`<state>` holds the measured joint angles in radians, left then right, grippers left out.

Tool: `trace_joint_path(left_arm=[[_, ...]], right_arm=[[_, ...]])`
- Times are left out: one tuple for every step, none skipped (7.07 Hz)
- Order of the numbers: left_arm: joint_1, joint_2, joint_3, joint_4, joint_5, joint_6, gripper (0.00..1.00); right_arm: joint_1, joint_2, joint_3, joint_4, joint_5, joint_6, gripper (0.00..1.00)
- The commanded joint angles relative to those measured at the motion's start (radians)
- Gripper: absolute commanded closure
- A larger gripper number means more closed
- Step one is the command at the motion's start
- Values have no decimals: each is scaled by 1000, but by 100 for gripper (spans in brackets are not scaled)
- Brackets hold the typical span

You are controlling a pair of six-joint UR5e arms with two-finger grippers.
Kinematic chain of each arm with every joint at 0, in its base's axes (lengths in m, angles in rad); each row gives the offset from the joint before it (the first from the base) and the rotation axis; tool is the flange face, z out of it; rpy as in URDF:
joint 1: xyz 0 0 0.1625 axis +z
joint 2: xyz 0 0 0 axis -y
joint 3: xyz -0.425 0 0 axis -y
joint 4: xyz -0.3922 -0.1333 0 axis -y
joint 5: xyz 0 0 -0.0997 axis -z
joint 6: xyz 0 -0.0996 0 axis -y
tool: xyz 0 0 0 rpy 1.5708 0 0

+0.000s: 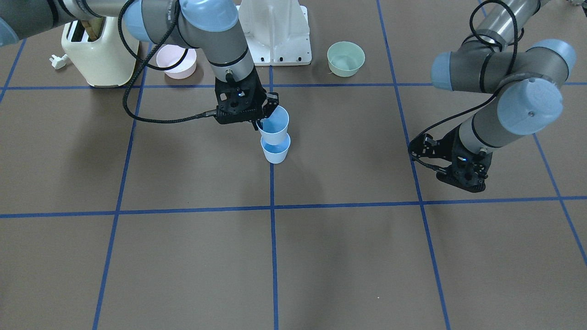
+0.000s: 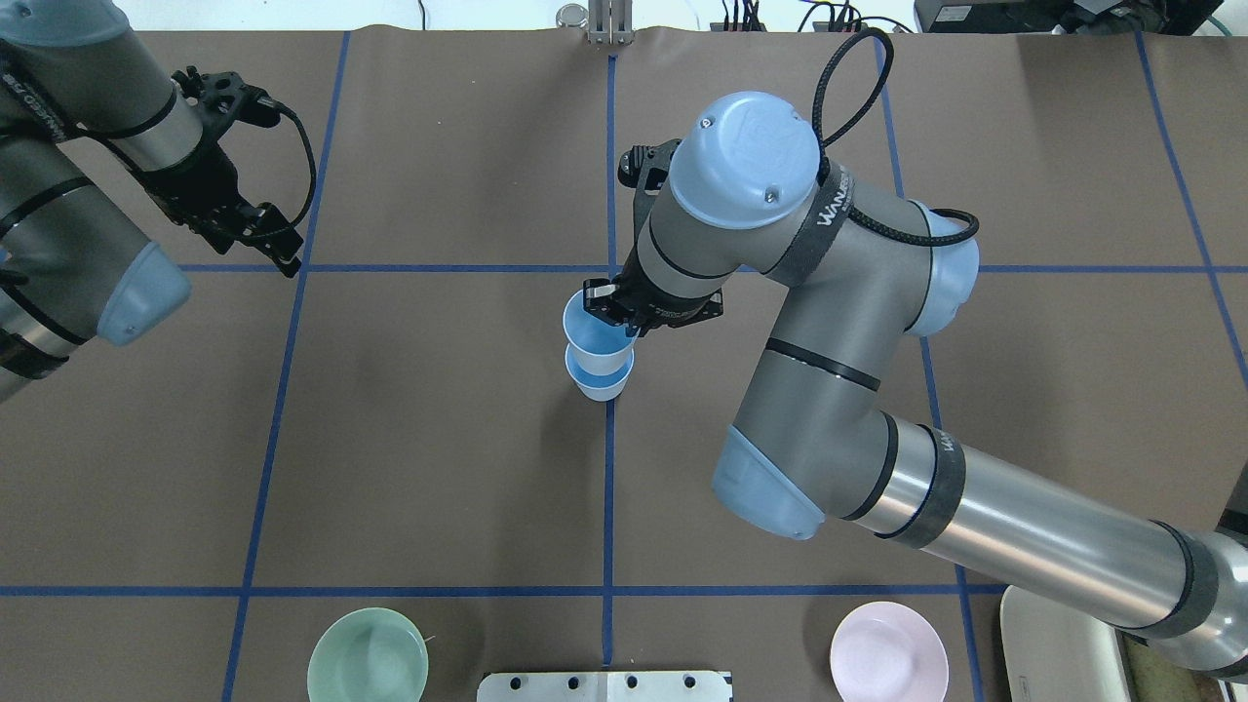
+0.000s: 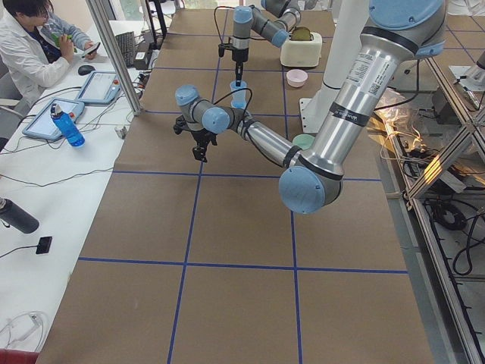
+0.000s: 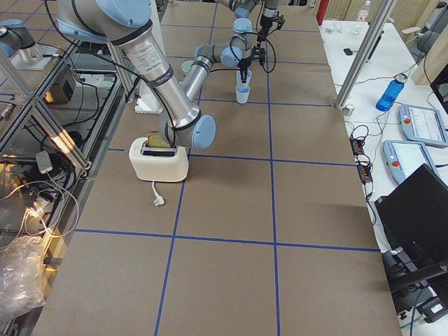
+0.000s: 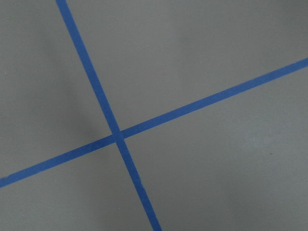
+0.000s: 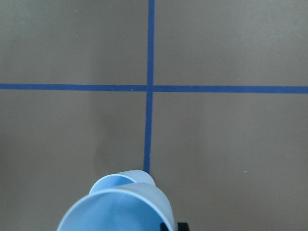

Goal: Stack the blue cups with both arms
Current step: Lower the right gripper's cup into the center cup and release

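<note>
I saw the brown table (image 1: 348, 256), gridded with blue tape (image 1: 274, 256), carrying the lower blue cup (image 1: 275, 155) upright on a tape line. Along the robot's edge stood a cream toaster (image 1: 98, 57), pink bowl (image 1: 176, 63), white base (image 1: 275, 34) and mint-green bowl (image 1: 346, 58).

Two blue cups (image 2: 600, 382); two robot arms (image 2: 829, 322); well apart from the cups, one pink bowl (image 2: 887, 653), one mint-green bowl (image 2: 368, 655), one toaster (image 1: 98, 59).

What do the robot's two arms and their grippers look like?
The left arm and right arm are grey-and-silver tubes with rounded light-blue joint caps. Braided black cables run to the black left gripper and right gripper. A black band with white lettering wraps the right arm.
</note>
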<state>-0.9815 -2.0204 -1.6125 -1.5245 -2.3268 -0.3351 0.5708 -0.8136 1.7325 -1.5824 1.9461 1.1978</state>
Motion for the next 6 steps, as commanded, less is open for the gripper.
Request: trace_joint_path(left_arm=[[0,3,0,0,0,2,3],[0,3,2,0,1,1,3],[0,3,0,0,1,-1,3],[0,3,2,0,1,1,3],[0,3,2,0,1,-1,3],[0,5,2,0,1,-2,3]], right_arm=[[-14,7,-8,1,-10,13,84],[-20,2,-10,1,-15,11,84],[-20,2,-16,2,-27,3,84],[-20,2,-24,4,-29,-4,84],[-20,7,-30,5,-33,-3,84],[-20,7,-31,7,-38,-3,84]])
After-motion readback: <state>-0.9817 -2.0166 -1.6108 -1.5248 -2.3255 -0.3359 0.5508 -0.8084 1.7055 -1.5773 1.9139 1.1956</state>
